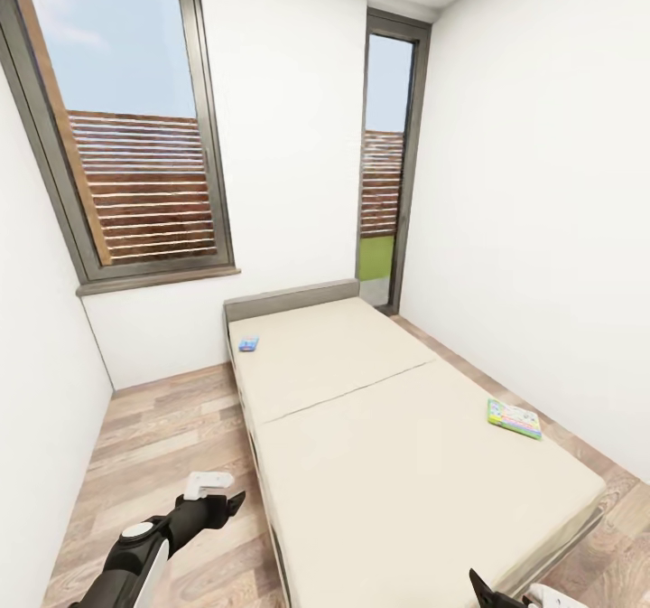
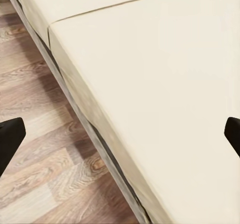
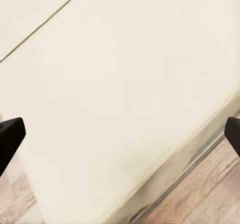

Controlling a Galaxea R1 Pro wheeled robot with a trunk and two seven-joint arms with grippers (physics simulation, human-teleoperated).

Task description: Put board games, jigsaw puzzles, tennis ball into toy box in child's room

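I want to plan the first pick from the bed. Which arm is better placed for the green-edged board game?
Probably the right. The green-edged board game lies near the bed's right edge, on the right gripper's side. The left gripper hangs over the floor beyond the bed's left edge. Both are open and empty.

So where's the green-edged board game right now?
In the head view, the green-edged board game lies flat on the bed near its right edge, on the nearer mattress section, far from the small blue game by the headboard.
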